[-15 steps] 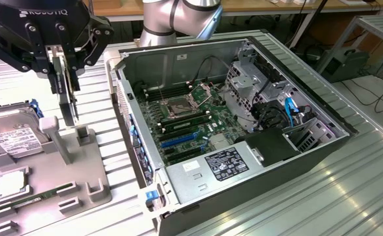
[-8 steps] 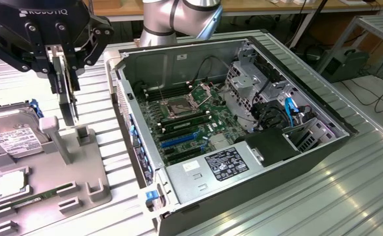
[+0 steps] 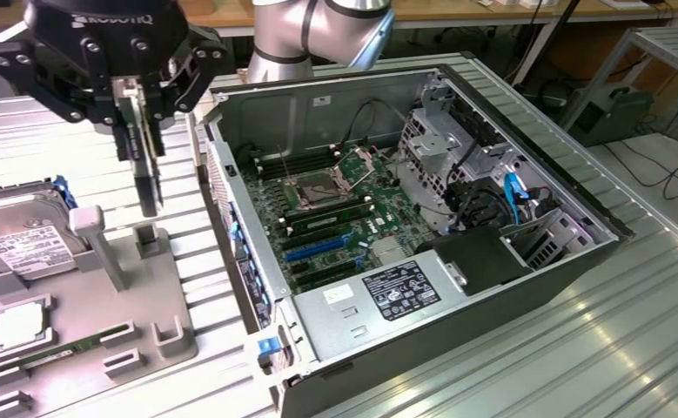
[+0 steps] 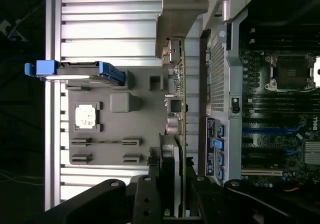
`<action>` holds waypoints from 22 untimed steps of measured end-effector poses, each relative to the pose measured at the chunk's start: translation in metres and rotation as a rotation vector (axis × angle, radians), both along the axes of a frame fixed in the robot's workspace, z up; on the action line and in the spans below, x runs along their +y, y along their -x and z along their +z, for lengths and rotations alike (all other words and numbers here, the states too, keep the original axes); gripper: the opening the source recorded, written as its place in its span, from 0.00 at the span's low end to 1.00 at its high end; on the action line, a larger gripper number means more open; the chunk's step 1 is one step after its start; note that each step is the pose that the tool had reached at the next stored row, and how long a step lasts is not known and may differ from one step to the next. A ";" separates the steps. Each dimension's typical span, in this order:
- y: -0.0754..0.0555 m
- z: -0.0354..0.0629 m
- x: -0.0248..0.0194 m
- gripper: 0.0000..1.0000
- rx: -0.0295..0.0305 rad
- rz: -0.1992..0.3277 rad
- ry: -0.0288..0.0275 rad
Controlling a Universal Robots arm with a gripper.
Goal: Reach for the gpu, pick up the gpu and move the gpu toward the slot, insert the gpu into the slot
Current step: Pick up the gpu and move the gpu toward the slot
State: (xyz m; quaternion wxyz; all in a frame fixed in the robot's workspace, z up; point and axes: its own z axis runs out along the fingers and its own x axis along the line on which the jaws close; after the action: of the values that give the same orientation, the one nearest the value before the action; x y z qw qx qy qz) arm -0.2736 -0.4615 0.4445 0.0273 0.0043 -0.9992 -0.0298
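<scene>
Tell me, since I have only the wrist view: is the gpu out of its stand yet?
Observer: Yes. The lower end of the gpu hangs well above the stand.
Operator: Is it tilted?
Observer: No, the gripper holds it roughly upright.
Operator: Any loose cables near the slot?
Observer: The blue cables lie by the drive cage, apart from the slot.
</scene>
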 end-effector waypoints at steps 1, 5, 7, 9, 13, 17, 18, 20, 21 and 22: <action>-0.004 0.0000 0.0000 0.28 0.0001 0.000 0.0001; -0.023 0.0000 0.0003 0.28 0.0001 0.000 0.0000; -0.032 0.0000 0.0005 0.28 0.0001 0.000 0.0001; -0.041 0.0000 0.0007 0.28 0.0001 0.000 0.0000; -0.060 -0.0001 0.0014 0.28 0.0001 0.000 0.0001; -0.094 -0.0002 0.0020 0.28 0.0001 0.000 0.0001; -0.105 -0.0003 0.0022 0.28 -0.0002 0.000 0.0000; -0.112 -0.0003 0.0023 0.28 -0.0004 0.000 0.0000; -0.115 -0.0003 0.0023 0.28 -0.0004 0.000 0.0000; -0.118 -0.0003 0.0024 0.28 -0.0005 0.000 0.0000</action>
State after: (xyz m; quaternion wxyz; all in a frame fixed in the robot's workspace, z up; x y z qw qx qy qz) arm -0.1558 -0.4591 0.4442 0.0271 0.0043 -0.9992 -0.0298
